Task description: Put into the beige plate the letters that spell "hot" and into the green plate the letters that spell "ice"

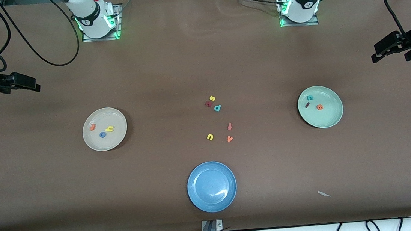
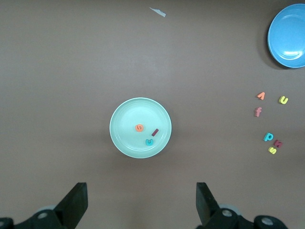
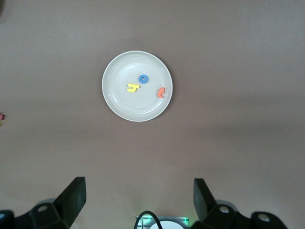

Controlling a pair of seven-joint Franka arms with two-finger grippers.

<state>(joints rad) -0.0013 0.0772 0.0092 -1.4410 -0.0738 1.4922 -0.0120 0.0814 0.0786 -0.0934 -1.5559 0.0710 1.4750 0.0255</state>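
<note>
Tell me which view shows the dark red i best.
The left wrist view: the dark red i lies in the green plate, clear as a slanted bar beside the teal c. The front view shows it only as a tiny dark mark. The right wrist view misses it.

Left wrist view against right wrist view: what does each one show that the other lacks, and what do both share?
Only the left wrist view shows the green plate holding the teal c, dark red i and orange e, plus the blue plate. Only the right wrist view shows the beige plate holding the yellow h, blue o and orange t. Both share the brown table and open fingers.
</note>
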